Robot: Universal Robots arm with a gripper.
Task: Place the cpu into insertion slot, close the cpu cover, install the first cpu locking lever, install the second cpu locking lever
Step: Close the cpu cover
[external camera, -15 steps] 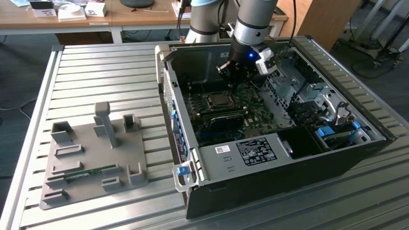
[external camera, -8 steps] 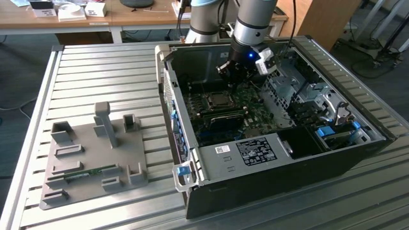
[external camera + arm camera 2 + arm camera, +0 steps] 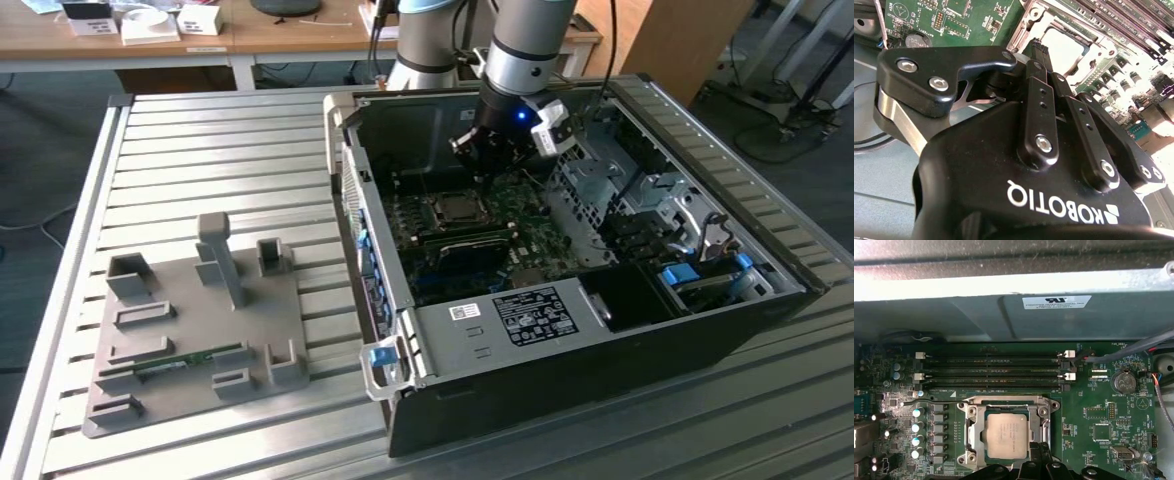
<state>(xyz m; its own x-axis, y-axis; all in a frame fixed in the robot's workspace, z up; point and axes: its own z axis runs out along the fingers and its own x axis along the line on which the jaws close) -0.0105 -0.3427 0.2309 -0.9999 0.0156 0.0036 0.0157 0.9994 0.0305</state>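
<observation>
gripper (image 3: 1040,454) pressed together; tips just beside cpu cover (image 3: 1004,404) | cpu (image 3: 1006,436) lies flat inside cover's window

One robot arm (image 3: 514,50) reaches into one open computer case (image 3: 587,350) and carries one gripper (image 3: 487,165). Inside the case lies one dark green motherboard (image 3: 1094,405). In the first wrist view it bears one insertion slot (image 3: 970,432) with one cpu (image 3: 1006,432) in it. The board also has four long black memory slots (image 3: 994,360), four white clips (image 3: 919,355) at their ends, one coin battery (image 3: 1124,381) and a column of four silver-topped capacitors (image 3: 916,427). One white label (image 3: 1056,302) sits on the case wall. On the one slatted table (image 3: 200,130) stands one grey fixture plate (image 3: 174,400) holding one green memory module (image 3: 174,362).
</observation>
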